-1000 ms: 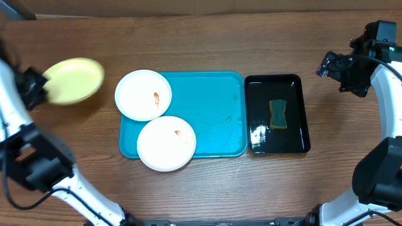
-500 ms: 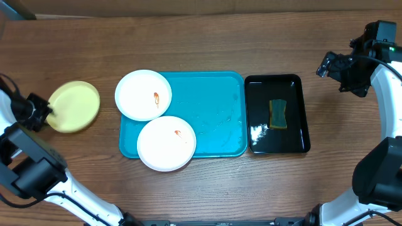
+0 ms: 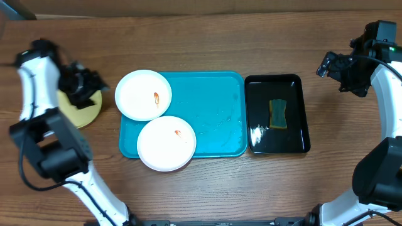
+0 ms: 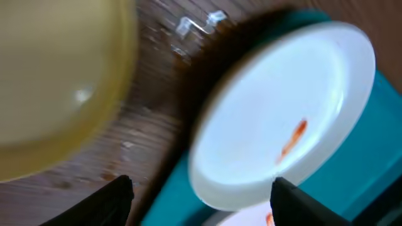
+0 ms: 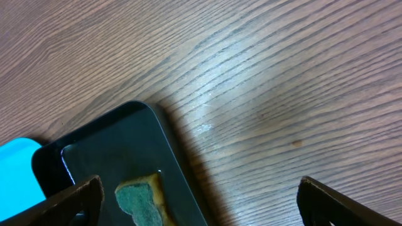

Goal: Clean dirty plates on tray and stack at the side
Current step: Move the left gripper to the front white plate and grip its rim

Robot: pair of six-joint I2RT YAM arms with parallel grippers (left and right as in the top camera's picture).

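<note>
The left pincer [image 4: 201,196] hangs wide with nothing between its fingers. It is low at the left side of the surface [image 3: 207,37], above the far edge of the yellow plate [image 3: 85,113]. That plate lies flat on the wood, apart from the tray [image 3: 213,107]. The left wrist view is blurred, so I cannot tell whether it is clean.

Just right of the pincer lies the far white plate [image 3: 143,95], which carries an orange smear [image 3: 156,97]. It sits on the tray's far left corner and juts over the rim, so it probably rests unevenly. A grip on the overhanging edge could tip it or scrape it along the rim. A sideways sweep at a lower height could knock it before the fingers are lined up.

The near white plate [image 3: 166,143] is also smeared and hangs over the tray's near edge. The two white plates meet, but I cannot tell whether they overlap or only touch. If they overlap, lifting one may drag the other off the tray.

The right pincer [image 5: 201,199] is also spread wide and empty. It is over bare wood at the far right, beyond the black tray [image 3: 257,141]. The sponge [image 3: 277,113] lies in that tray and looks wet. A shallow pinch could slip off it, or water could drip across the wood.
</note>
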